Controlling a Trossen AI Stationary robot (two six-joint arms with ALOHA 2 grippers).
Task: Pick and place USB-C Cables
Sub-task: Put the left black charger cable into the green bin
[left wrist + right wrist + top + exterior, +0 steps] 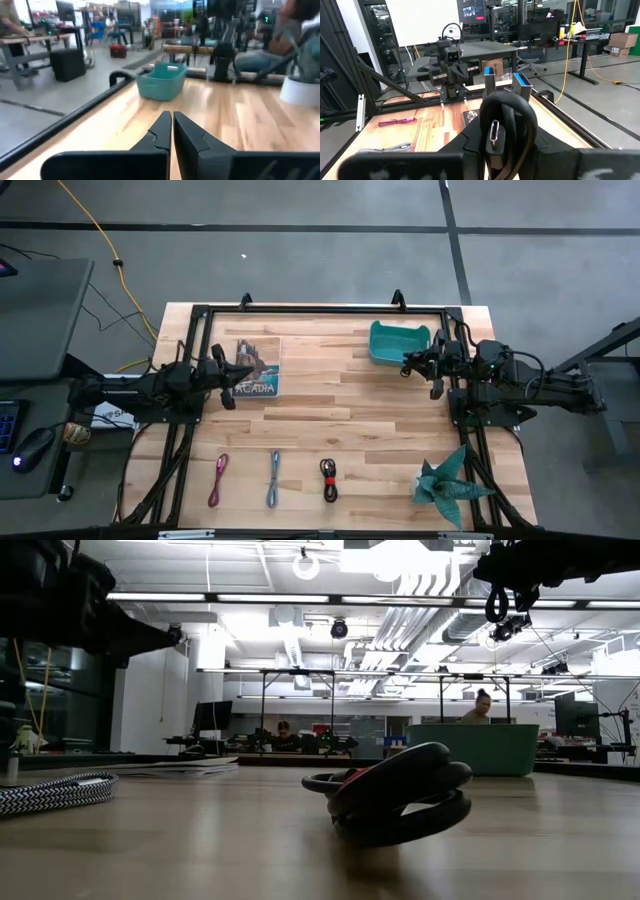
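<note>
Three USB-C cables lie in a row near the table's front edge: magenta (218, 480), blue-grey (274, 480) and red-and-black (329, 480). The red-and-black coil (390, 795) fills the low view's foreground. My right gripper (410, 367) hangs level beside the near right corner of the teal bin (398, 342), holding a black coiled cable (507, 130). At the table's left, my left gripper (230, 388) is shut and empty, its fingers (171, 130) pointing level toward the bin (162, 82). My right gripper pinches the black cable's coiled loop (507, 107) between its two fingers, which point level toward the table's left. The coil stands upright in the hold, two blue-tipped plugs (522, 85) rising above it and a silver plug (493, 132) facing the camera. It is lifted clear of the table.
A printed booklet (258, 368) lies under the left gripper. A teal folded-paper plant (450, 485) stands at the front right. A black metal frame (320, 308) runs round the table's far and side edges. People sit at desks in the room beyond.
</note>
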